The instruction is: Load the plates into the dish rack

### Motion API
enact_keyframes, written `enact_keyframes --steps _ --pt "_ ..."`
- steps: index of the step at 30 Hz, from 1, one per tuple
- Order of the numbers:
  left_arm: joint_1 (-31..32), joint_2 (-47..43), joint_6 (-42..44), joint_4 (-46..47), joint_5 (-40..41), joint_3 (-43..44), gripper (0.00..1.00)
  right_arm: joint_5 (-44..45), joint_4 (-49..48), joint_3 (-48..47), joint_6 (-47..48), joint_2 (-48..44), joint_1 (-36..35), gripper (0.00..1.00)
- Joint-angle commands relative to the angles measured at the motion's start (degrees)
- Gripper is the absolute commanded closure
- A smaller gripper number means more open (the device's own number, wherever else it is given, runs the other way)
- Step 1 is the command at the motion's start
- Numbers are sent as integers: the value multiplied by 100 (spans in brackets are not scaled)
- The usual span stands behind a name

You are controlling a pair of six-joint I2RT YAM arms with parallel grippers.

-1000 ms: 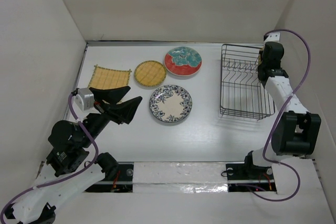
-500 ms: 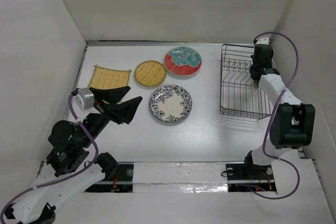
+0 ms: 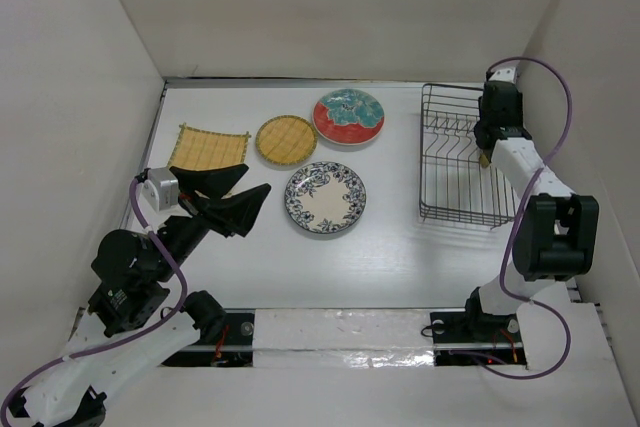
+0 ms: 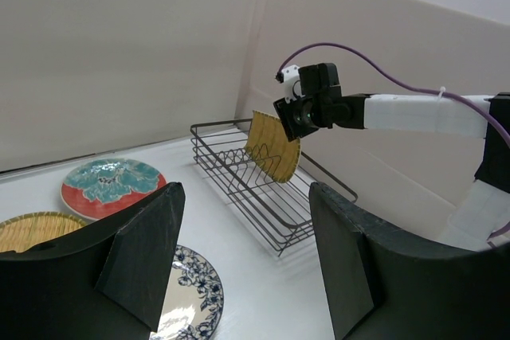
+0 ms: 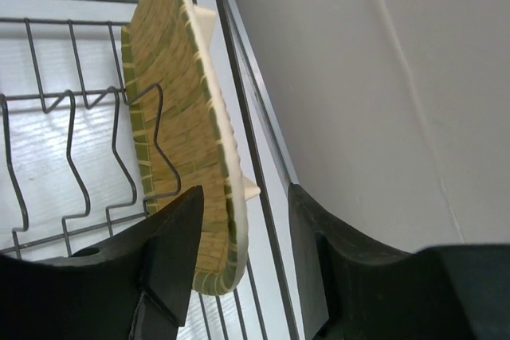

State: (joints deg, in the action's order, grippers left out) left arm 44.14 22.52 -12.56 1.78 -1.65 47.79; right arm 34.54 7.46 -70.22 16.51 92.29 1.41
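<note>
My right wrist camera is showing what the overhead one is hiding: the yellow woven plate [image 5: 179, 117] is standing on edge among the dish rack [image 4: 263, 197] prongs, between my right gripper [image 5: 245, 224] fingers, which are parted, a gap beside one. My left gripper [image 4: 243, 224] is hovering, fingers spread wide.

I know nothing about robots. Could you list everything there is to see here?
red-rimmed plate: one, red with teal pattern, far middle.
floral plate: one, blue and white, middle of the table.
round woven plate: one, yellow, left of the red-rimmed plate.
square woven plate: one, yellow, far left.
upright woven plate: one, yellow, on edge in the rack.
dish rack: one, black wire, right side.
table: one, white.
left gripper: black, open, holding nothing.
right gripper: black, fingers either side of the upright woven plate.
</note>
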Motion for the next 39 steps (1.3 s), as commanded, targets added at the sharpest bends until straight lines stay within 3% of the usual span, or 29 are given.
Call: enact_keyframes --steps 1,8,10,13,14,15,17,19,20,25,33,36,39 --pt "-11 -38 -54 235 -63 116 39 105 -114 -483 -324 -273 -36 47" --pt "-11 24 -45 235 -29 108 39 -26 220 -993 -894 -588 -36 42" --pt "-11 33 -45 226 -2 99 39 -97 334 -1117 -1027 -721 -201 39" --pt "-11 41 -19 226 86 73 39 -474 352 -1231 -1281 -1072 -641 41" --pt "-11 42 -10 226 112 55 39 -858 335 -1205 -1430 -1169 -790 47" --pt "-11 42 -1 226 121 46 40 -1158 248 -1101 -1510 -1352 -965 72" --pt "-11 50 16 226 383 29 44 -1851 142 -942 -1859 -1459 -1571 96" --pt "-11 59 34 244 481 11 48 -2353 -95 -635 -2116 -1477 -2176 100" --pt "-11 77 51 244 560 -6 57 -2817 -227 -521 -2282 -1434 -2389 100" --pt "-11 217 78 253 745 -33 98 -3094 -974 -186 -2898 -531 -3374 99" --pt "-11 376 131 261 1026 -94 100 -2479 -1730 -703 -4489 1272 -3753 59" --pt "-11 393 148 288 1088 -129 100 -2539 -1984 -923 -4753 1851 -3885 51" --pt "-11 420 157 305 1088 -147 89 -2866 -2021 -1160 -4807 2318 -3973 47"
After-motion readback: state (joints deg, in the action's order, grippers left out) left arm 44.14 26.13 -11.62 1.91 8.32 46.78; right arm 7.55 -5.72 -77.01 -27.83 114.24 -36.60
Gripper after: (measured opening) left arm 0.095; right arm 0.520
